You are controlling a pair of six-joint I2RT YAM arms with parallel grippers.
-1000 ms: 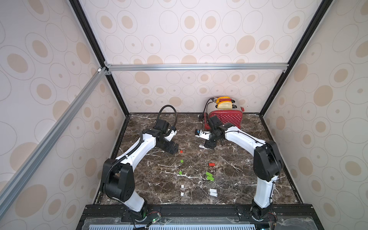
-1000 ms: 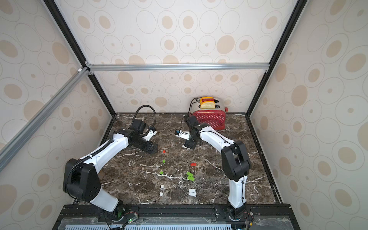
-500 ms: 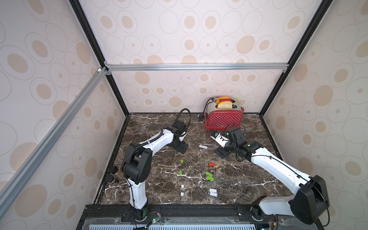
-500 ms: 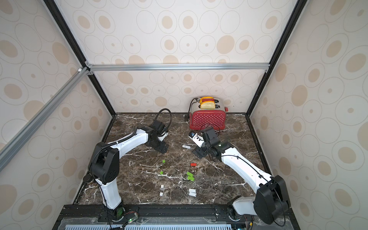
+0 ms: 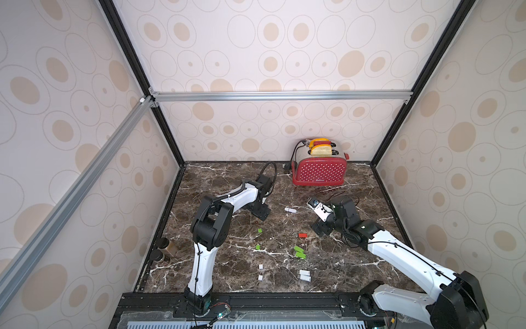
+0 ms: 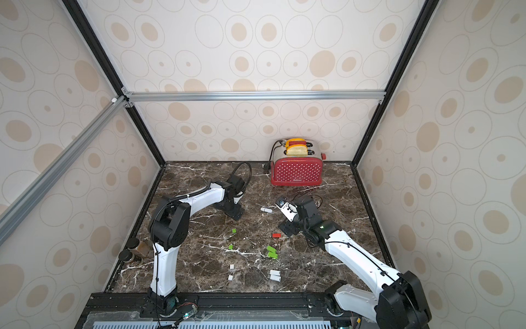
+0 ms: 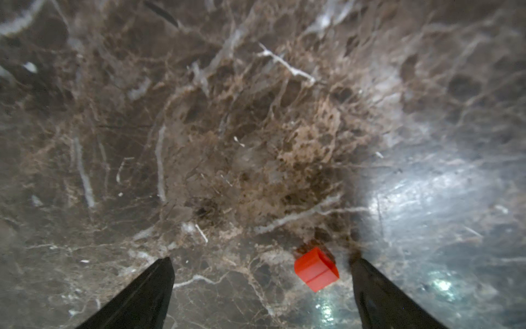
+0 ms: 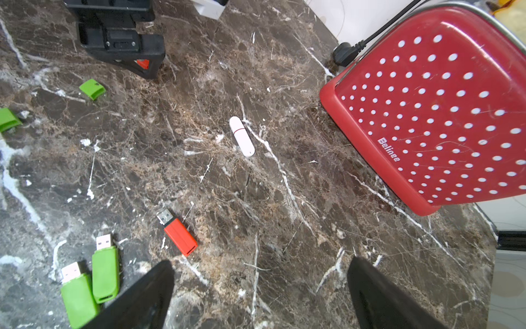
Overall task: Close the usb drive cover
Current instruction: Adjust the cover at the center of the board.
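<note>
L grip: I see jaws wide, empty; well left-front of toaster.
Red cap: lying betw. its jaws, loose.
White drive: capped, front-left of toaster.
Red drive: plug bare, farther front.
R grip: jaws wide, empty.

**Where Everything Lies**

On the table, a loose cap lies between the fingers of the left pincer. A capped drive lies between both pincers. The toaster stands beyond the right pincer, and an uncapped drive lies just before that pincer.
</note>
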